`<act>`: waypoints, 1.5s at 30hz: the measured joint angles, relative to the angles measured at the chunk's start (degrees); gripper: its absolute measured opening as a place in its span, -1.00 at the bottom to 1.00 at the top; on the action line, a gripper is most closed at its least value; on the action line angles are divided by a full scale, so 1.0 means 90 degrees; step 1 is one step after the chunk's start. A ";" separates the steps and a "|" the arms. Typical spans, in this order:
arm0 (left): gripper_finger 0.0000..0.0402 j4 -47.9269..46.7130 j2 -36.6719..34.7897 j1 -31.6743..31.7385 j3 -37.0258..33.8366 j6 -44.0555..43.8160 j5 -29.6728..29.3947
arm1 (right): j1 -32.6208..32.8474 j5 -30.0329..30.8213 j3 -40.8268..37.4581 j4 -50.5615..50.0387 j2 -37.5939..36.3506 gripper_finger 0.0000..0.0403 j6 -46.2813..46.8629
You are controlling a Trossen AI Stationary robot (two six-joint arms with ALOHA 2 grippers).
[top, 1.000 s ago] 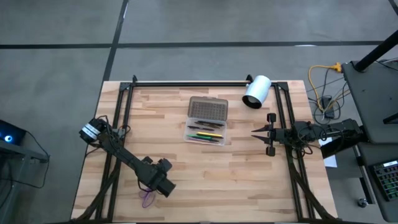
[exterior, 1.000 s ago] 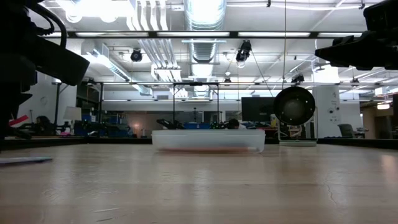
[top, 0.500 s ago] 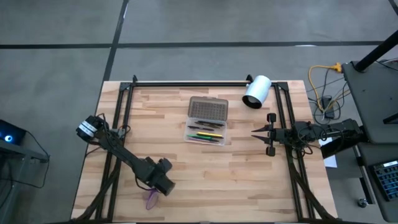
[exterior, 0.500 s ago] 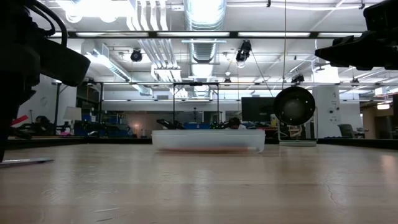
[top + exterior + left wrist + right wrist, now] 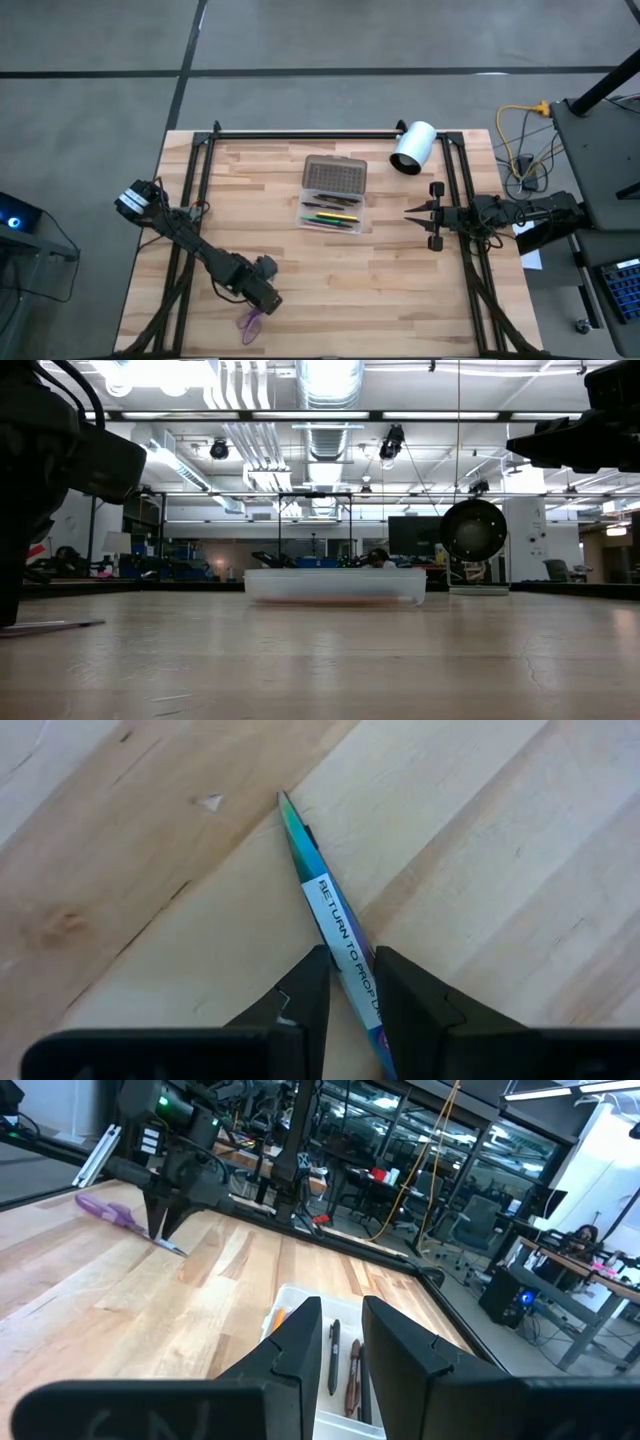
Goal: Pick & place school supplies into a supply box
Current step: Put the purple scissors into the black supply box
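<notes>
The small scissors point(image 5: 318, 890) lie flat on the wood near the table's near-left corner, purple handles point(image 5: 250, 325) toward the near edge; a white label is on the blades. My left gripper point(image 5: 350, 982) stands over them, part open around the blades. The supply box point(image 5: 330, 214) sits mid-table with its dotted grey-brown lid point(image 5: 335, 175) folded back toward the far edge and several pens and pencils in the clear tray point(image 5: 338, 1365). My right gripper point(image 5: 408, 212) hovers open at the table's right side, pointing at the box. My left gripper straddles the scissors' closed blades point(image 5: 345, 955) with its two fingers point(image 5: 312, 985), at the labelled stretch behind the tip. The fingers come from above, pointing down, and lie across the blades. The scissors rest flat on the table, the purple handles point(image 5: 100, 1207) sticking out to one side.
A white cylinder with a dark opening point(image 5: 412, 148) lies at the far right of the table. Black frame rails point(image 5: 195, 190) run along the left, right and far edges. Bare wood point(image 5: 330, 280) spans between the box and the near edge.
My left arm has swung a little, its elbow moving toward the table's left edge. The scissors have slid slightly on the table. Their purple handles now show more fully from under the gripper, nearer the near edge.
</notes>
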 joint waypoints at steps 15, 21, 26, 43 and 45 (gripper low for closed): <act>-0.68 -0.0734 0.0020 0.0010 0.0105 -0.0280 0.0144 | 0.0002 0.0000 -0.0001 0.0000 -0.0004 -0.66 0.0000; -0.68 -0.1032 0.0027 0.0010 0.0143 -0.0282 0.0195 | 0.0002 0.0000 0.0000 0.0000 -0.0004 -0.66 0.0000; -0.68 -0.1072 0.0027 0.0007 0.0143 -0.0178 0.0197 | 0.0002 0.0000 0.0001 0.0000 -0.0004 -0.66 0.0000; -0.89 -0.1487 0.0045 -0.0002 0.0349 0.1369 -0.0096 | 0.0000 0.0000 0.0000 0.0000 -0.0004 -0.66 0.0000; -0.89 -0.1895 0.0049 0.0036 0.0566 0.1564 -0.0192 | 0.0002 0.0000 0.0001 0.0000 -0.0004 -0.66 0.0000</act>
